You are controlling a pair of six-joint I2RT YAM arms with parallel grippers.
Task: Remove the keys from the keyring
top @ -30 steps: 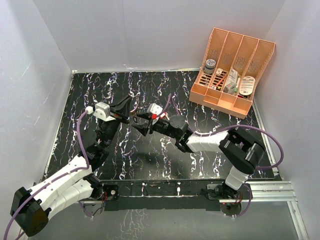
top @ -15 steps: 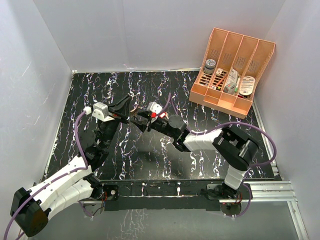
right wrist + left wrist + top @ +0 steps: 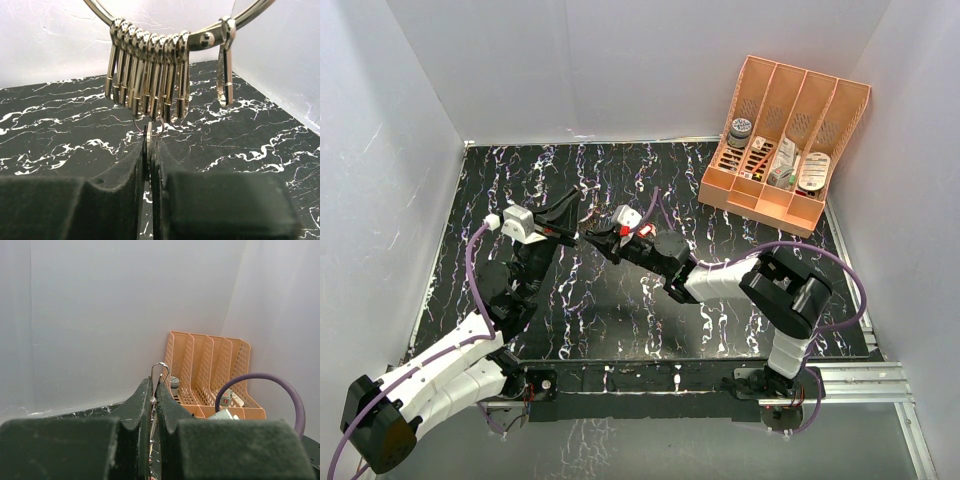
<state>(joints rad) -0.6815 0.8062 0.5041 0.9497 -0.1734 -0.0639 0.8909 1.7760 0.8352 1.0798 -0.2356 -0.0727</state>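
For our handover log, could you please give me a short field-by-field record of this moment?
left gripper: shut on the keyring, whose wire loop pokes up between the fingers
right gripper: shut on a thin metal blade, probably a key, hanging below the clips
on the ring: a row of silver clips side by side, and one lone clip apart on the right
arms: meeting above the table, left of centre
background: orange organizer at the far right corner

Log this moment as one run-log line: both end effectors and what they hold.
left end effector: shut on keyring | right end effector: shut on key hanging under clips | key: not yet off keyring
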